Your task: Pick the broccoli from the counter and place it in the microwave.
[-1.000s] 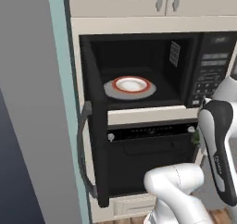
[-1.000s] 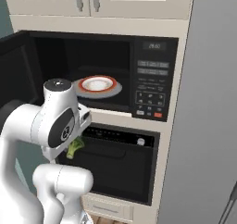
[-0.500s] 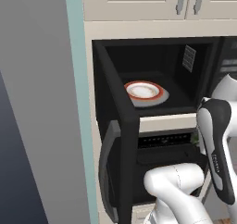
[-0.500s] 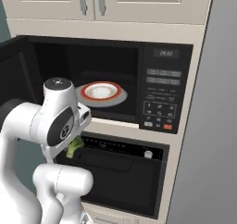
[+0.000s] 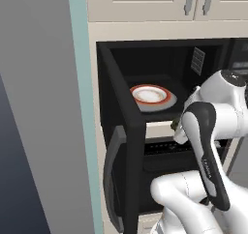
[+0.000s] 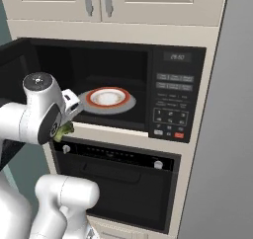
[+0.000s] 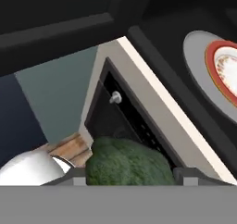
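Cream cabinets frame built-in microwave [image 6: 148,90], door [image 5: 116,146] swung open at left. Gripper [image 7: 132,174] at left, closed on broccoli [image 7: 127,165], floret sitting between finger tips, below front edge of cavity, apparently just outside. Right of it: red-rimmed plate [image 6: 107,97] on grey turntable [image 6: 126,106], then button panel [image 6: 173,102].

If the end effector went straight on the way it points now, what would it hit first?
Probably the cream ledge below the microwave opening, or the oven's control strip beside it. The end effector, shut on the broccoli, aims below the cavity; depth unclear.
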Available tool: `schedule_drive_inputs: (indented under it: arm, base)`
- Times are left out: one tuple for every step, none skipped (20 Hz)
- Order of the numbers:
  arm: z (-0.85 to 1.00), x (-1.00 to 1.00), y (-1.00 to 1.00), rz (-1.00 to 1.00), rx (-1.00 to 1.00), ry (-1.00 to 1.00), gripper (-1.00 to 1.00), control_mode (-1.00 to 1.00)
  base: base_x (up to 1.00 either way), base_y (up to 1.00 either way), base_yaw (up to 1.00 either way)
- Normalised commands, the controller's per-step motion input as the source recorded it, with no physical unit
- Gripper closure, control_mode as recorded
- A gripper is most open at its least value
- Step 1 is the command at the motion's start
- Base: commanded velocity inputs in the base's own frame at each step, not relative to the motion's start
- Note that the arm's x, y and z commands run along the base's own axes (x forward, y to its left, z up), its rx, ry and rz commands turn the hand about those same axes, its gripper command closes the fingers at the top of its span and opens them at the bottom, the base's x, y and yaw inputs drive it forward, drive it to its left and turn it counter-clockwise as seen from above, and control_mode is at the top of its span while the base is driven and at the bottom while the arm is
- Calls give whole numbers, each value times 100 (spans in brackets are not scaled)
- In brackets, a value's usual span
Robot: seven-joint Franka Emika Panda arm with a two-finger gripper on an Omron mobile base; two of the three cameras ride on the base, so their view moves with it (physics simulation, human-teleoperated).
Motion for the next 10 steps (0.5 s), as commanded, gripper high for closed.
schedule_drive_inputs:
  arm:
    - [22, 84, 87, -46, 15, -20, 100, -100]
    - [19, 85, 86, -46, 14, -16, 100, -100]
    - [19, 89, 64, -47, 16, -11, 100, -100]
    - [18, 91, 36, -47, 20, -6, 100, -100]
    - [12, 94, 12, -49, 21, -4, 100, -100]
    - [14, 82, 0, -49, 27, -2, 100, -100]
    - [11, 69, 0, -46, 32, -4, 100, -100]
    - [7, 49, -3, -44, 35, -5, 100, -100]
    - [8, 52, -4, -42, 35, -3, 100, -100]
    - [6, 56, -19, -37, 36, -1, 100, -100]
  base:
    - [0, 0, 0]
    - [0, 0, 0]
    - [0, 0, 0]
    - [0, 0, 0]
    - [0, 0, 0]
    - [0, 0, 0]
    - [0, 0, 0]
    - [0, 0, 0]
    - [0, 0, 0]
    - [0, 0, 0]
